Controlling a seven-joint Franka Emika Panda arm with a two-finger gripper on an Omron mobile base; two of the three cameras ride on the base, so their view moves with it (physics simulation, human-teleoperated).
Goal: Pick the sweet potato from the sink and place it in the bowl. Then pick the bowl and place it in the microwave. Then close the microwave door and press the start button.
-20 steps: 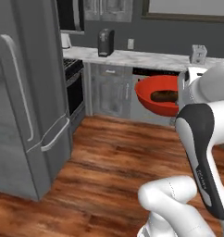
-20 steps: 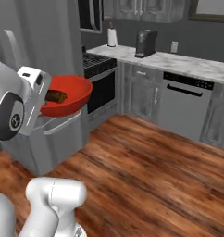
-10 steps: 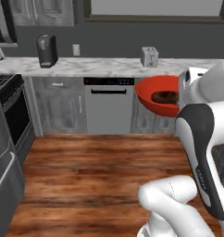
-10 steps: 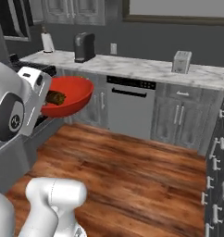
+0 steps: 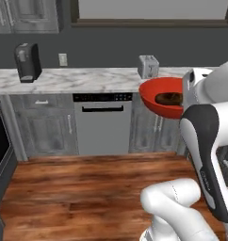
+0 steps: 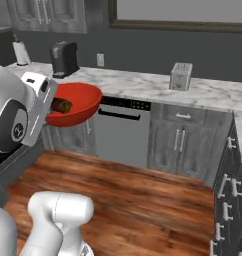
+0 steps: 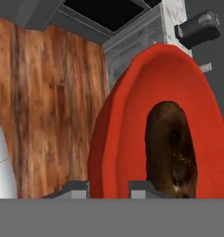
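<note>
The red bowl (image 5: 156, 104) hangs in the air at counter height, held by its rim, with the dark brown sweet potato (image 5: 168, 98) lying inside it. In the right base view the bowl (image 6: 78, 100) sticks out from my white hand, and the sweet potato (image 6: 62, 105) rests near the hand side. The hand view shows my gripper (image 7: 108, 187) shut on the bowl's rim (image 7: 127, 115), one fingertip on each side of the wall, and the sweet potato (image 7: 171, 148) just beyond. The sink, the microwave and its door are out of view.
A marble counter (image 5: 87, 77) runs across ahead, with a toaster (image 5: 148, 66) and a black coffee maker (image 5: 27, 62) on it. A dishwasher (image 5: 102, 123) and grey cabinets sit below. A paper towel roll (image 6: 22, 52) stands far left. Wooden floor (image 5: 87, 188) lies in front.
The whole scene has swung sideways, so the camera moved with the base: fridge and stove slid out, dishwasher and toaster came to the middle. The bowl stays held the same way.
</note>
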